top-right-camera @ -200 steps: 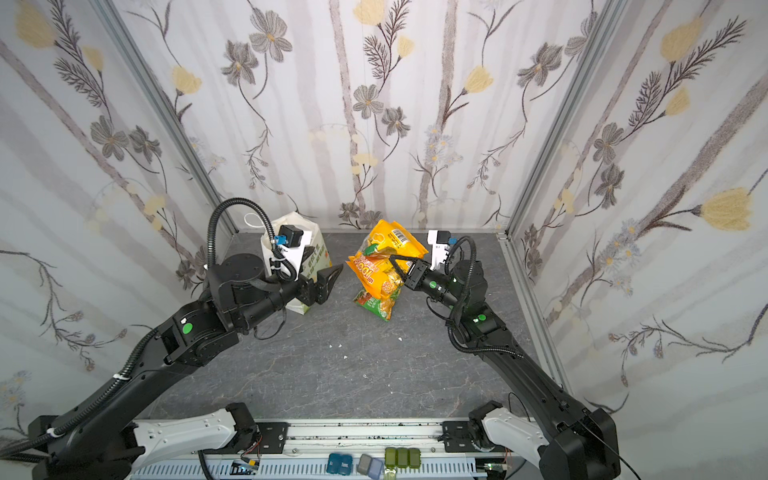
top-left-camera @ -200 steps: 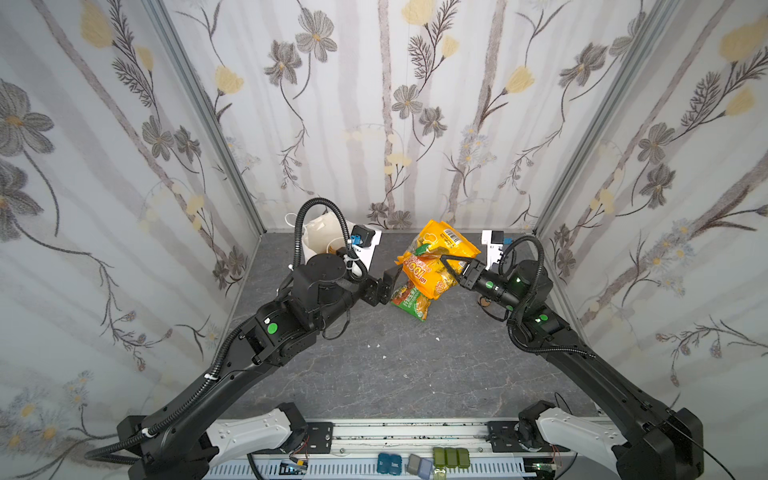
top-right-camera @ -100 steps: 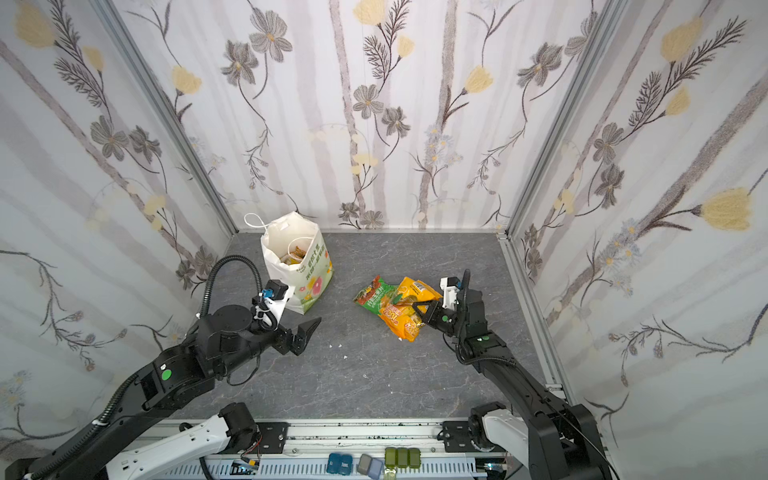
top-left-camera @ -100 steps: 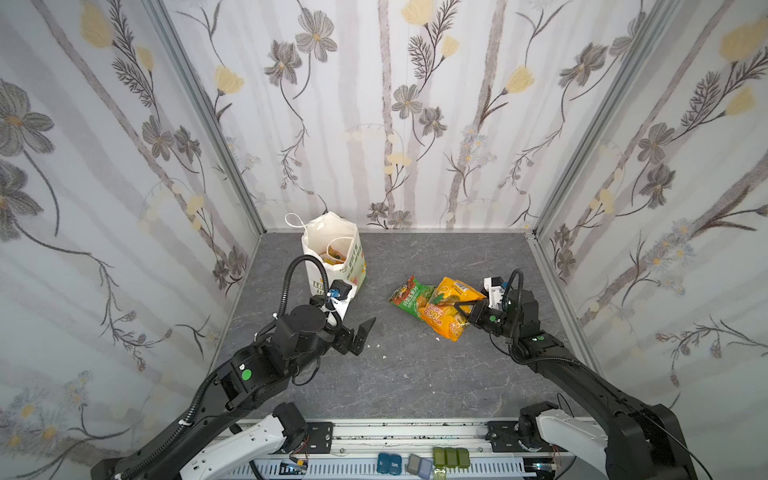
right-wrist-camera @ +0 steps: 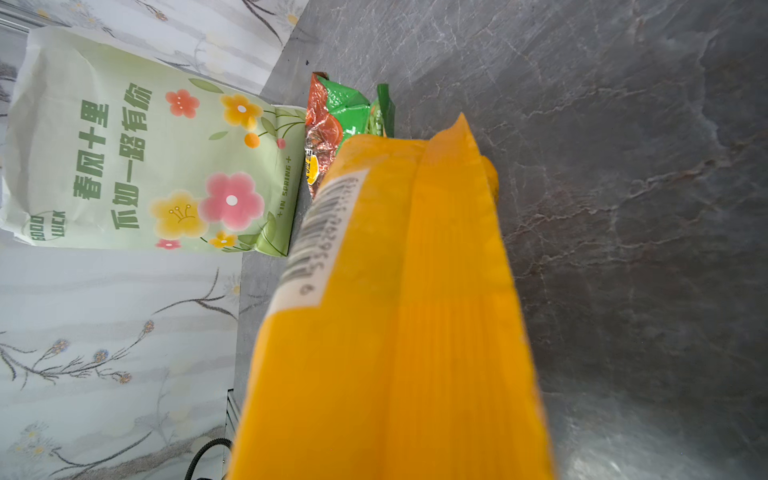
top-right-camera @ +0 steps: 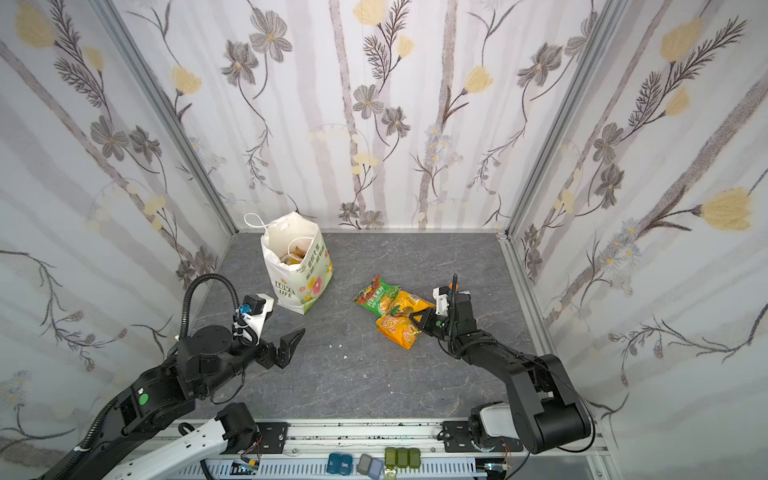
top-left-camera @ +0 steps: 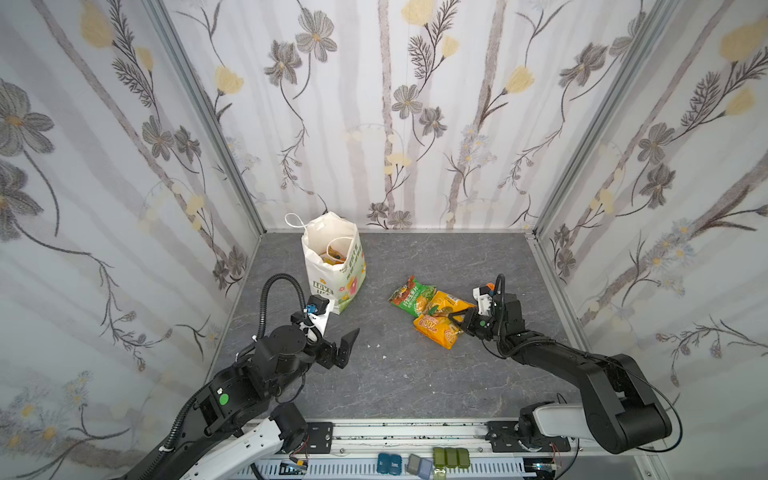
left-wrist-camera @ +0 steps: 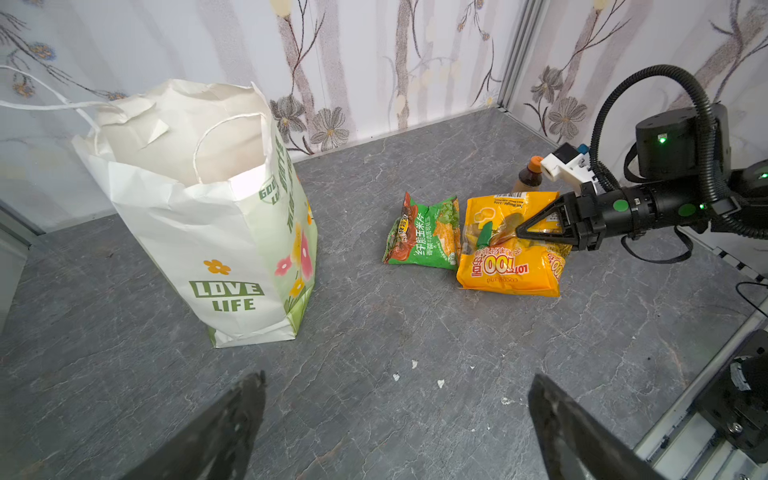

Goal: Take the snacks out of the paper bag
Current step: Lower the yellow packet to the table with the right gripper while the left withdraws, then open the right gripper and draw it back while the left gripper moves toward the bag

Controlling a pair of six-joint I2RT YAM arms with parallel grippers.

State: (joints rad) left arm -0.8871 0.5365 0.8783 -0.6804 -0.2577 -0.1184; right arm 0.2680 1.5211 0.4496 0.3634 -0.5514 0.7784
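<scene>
The right gripper lies low over the desk. Its jaws are set narrow about one edge of the yellow packet. In the right wrist view that packet fills most of the picture, barcode uppermost. The jaws pinch the packet.

The yellow packet is held up off the desk between the gripper's tips. Its orange part is right at the tips on the side toward the arms' bases. Beyond the yellow packet from the gripper, and touching it, lies the green packet.

Just behind the right gripper, toward the back wall, a small brown bottle with an orange cap stands upright beside the wrist camera.

Well past the green packet stands the white paper bag, upright and open-mouthed, with green "LOVE LIFE" print. One cord handle hangs inside it. In both top views more snack packets show inside it.

The left gripper hovers over bare desk with its jaws spread wide and nothing between them. The bag is near it, ahead toward the back wall. The two packets are well apart from it, off toward the right arm. A few white crumbs lie on the desk under its jaws.
</scene>
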